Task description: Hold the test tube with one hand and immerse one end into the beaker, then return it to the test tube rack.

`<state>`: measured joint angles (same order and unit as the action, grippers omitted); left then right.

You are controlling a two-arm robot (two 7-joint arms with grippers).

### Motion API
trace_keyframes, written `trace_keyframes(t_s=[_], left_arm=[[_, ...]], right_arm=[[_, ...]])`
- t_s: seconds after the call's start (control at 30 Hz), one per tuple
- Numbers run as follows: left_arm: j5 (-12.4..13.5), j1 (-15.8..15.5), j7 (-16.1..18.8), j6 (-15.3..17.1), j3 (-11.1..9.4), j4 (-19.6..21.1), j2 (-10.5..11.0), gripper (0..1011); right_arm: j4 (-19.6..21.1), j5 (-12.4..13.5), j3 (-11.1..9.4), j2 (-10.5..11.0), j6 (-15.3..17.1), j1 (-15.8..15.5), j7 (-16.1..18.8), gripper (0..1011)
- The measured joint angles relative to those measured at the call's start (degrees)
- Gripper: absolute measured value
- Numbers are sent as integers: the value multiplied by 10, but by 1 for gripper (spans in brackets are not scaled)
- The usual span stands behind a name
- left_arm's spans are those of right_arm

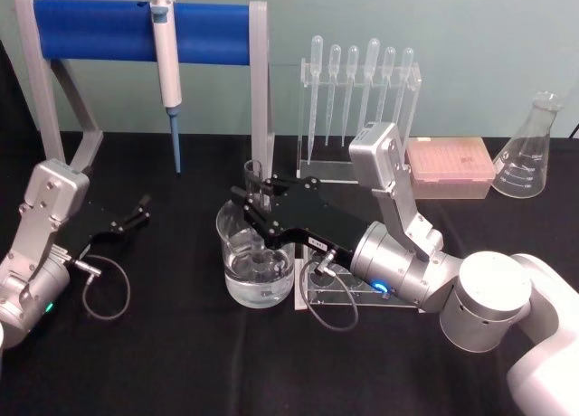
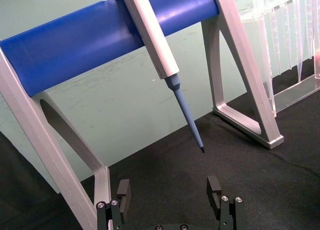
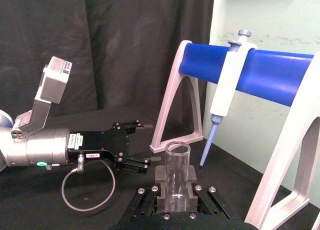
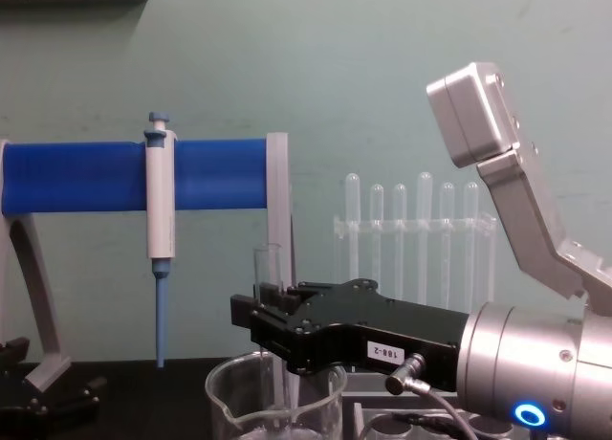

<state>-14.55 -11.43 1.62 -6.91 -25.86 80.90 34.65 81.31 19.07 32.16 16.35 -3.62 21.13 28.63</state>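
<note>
Right claw (image 1: 255,202): black and boxy, reaching out over the beaker, fingers closed on the test tube just below its rim.
Test tube (image 3: 177,172): clear glass, clamped between the right claw's fingers; open flat rim above the fingers, the rest passing down below them into the beaker.
Beaker (image 1: 257,264): wide clear glass directly beneath the right claw's fingertips, holding clear liquid; whether the tube's rounded end has reached the liquid is hard to tell.
Tube direction: long axis upright, close to vertical, open end up, rounded end down.
Doing the step well: my judgement is to keep the tube vertical and centred under the fingers, away from the beaker wall, move straight down and straight up, and keep a firm grip so the glass does not slip.
Left claw (image 2: 170,197): well off to the left of the right claw, low over the black table (image 1: 163,344), fingers wide apart and holding nothing.
</note>
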Motion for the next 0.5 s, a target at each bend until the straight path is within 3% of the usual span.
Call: trace_keyframes(t_s=[0.5], left_arm=[[0, 0, 0, 0, 0, 0, 0, 1000]], right_arm=[[10, 0, -1, 1, 5, 0, 0, 224]])
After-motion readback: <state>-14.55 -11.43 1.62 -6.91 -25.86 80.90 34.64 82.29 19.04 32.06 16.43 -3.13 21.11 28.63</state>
